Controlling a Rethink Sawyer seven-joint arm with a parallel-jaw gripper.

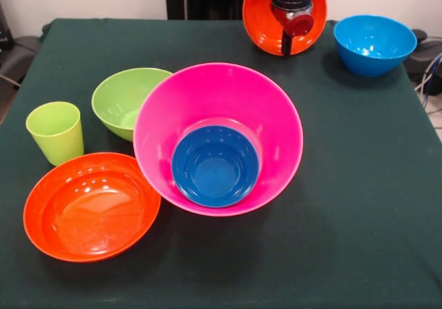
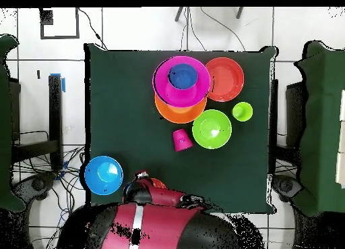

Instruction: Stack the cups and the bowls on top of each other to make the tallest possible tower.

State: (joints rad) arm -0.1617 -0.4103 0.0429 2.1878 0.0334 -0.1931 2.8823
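Dark green counter (image 1: 359, 205): my pincer (image 1: 293, 43) holds a shallow red-orange bowl (image 1: 262, 19) by its rim, tilted. Risk: it slips mid-carry, clipping the pink bowl (image 1: 276, 108).

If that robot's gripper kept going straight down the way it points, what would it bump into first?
Probably bare dark green tablecloth near the table's far edge. The gripper points down, gripping a tilted shallow red-orange plastic bowl; nothing lies beneath, though depth is unclear.
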